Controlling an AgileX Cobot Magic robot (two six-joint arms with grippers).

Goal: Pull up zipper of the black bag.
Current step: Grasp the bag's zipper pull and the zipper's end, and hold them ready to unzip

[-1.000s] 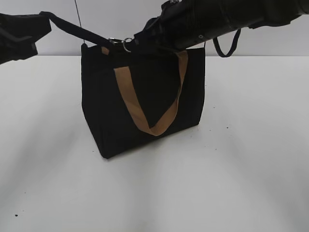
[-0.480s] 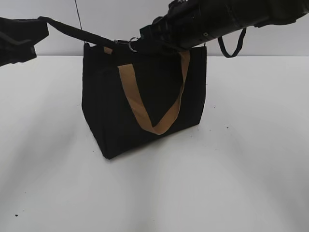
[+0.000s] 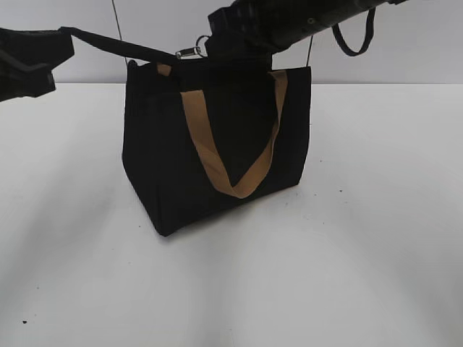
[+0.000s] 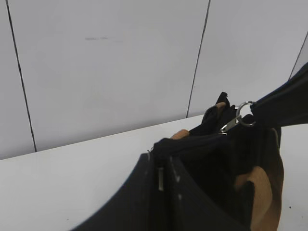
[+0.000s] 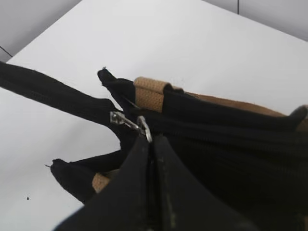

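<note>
Evidently the left gripper (image 3: pixel 32 61) held the boxy black fabric bag's (image 3: pixel 217 144) strap taut, its jaws unseen; the right gripper (image 5: pixel 151 159), clamped together, gripped the silver zipper pull (image 5: pixel 130 124) atop the bag.

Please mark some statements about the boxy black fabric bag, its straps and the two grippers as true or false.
1. The boxy black fabric bag stands upright on the white table. True.
2. The small silver metal zipper pull sits at the bag's top edge. True.
3. The tan webbing loop handle stands straight up above the bag. False: it hangs down the front face.
4. The left gripper rests on the table. False: it is raised, holding a black strap taut.
5. A second bag lies beside it. False: only one bag.
</note>
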